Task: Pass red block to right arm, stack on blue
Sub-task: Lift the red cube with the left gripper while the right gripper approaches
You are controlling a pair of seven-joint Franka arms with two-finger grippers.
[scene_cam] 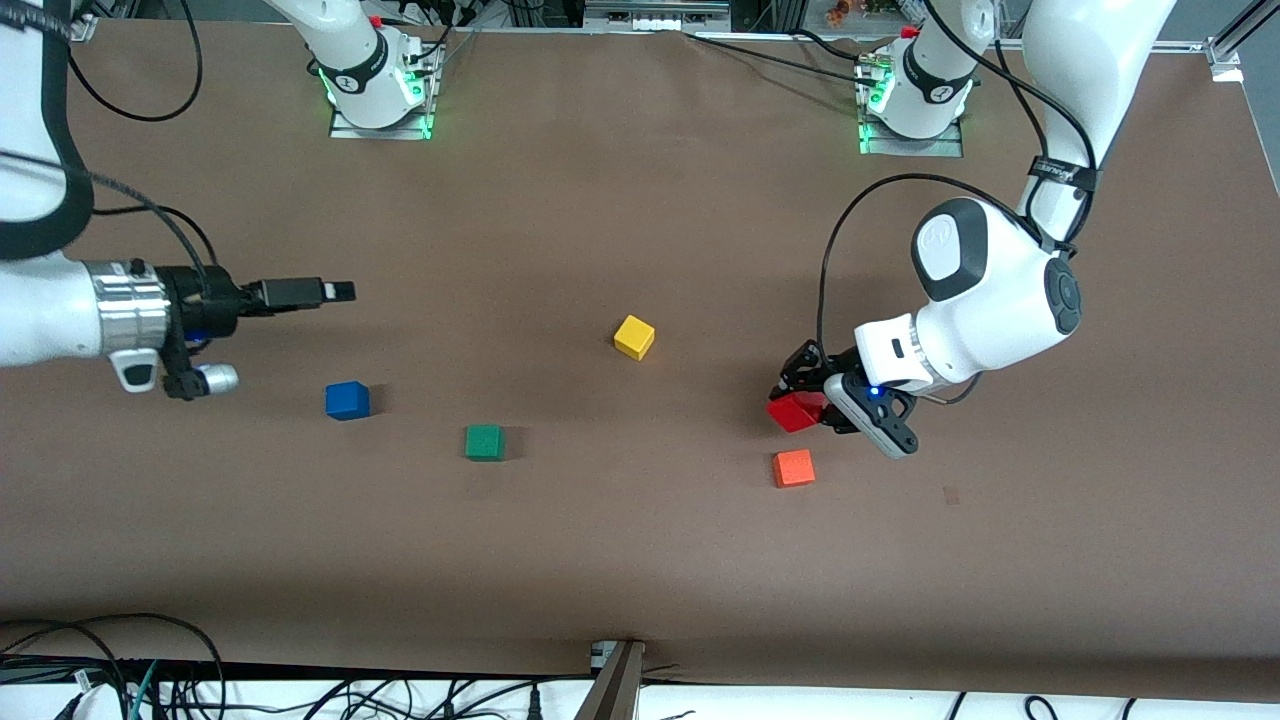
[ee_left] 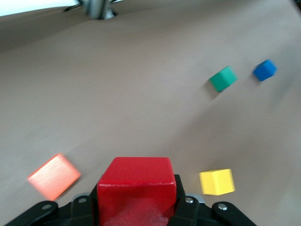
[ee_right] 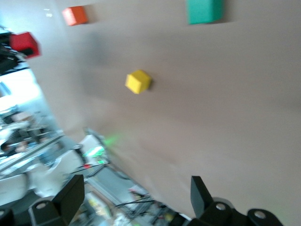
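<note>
Over the counter [scene_cam: 620,540], just beside the orange block [scene_cam: 793,467], our left claw [scene_cam: 812,402] pinches the red block [scene_cam: 795,411], ready to pass it. Our right claw [scene_cam: 335,291] moves spread wide near the blue block [scene_cam: 347,400], so it can take it.

Both arms are glossy white with black joint caps and black cables looped along them. The right end effector [scene_cam: 340,291] has a silver ribbed wrist and slim black fingers. The left end effector [scene_cam: 800,395] is a black open-linkage claw with a small blue light.
</note>
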